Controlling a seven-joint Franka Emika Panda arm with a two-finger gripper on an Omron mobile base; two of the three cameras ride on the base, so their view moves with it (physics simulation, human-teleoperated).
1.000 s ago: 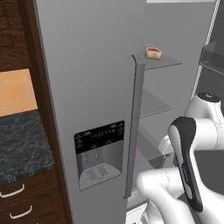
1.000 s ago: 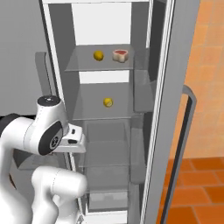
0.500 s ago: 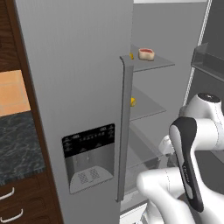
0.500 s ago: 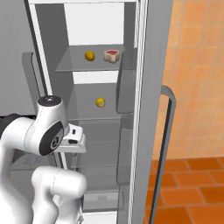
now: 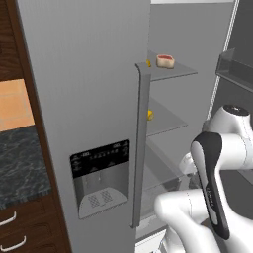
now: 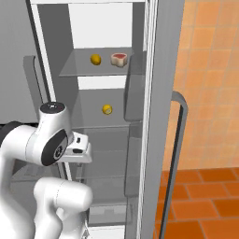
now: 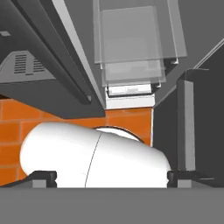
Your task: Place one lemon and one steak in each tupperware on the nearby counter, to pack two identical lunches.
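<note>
In the left base view, a steak [image 5: 165, 61] is being shown on the fridge's top shelf [image 5: 173, 73]; it is judged soft and slippery, best pinched across its sides. In the right base view, two lemons [image 6: 95, 59] [image 6: 107, 109], judged firm and prone to rolling, are being carried on separate shelves. In the hand view, the jaws are being held spread, empty.

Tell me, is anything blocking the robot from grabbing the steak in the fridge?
Nothing visible blocks it. The fridge's right door stands open, and the steak sits uncovered on the top shelf beside a lemon. The open gripper points down toward the floor, holding nothing.
</note>
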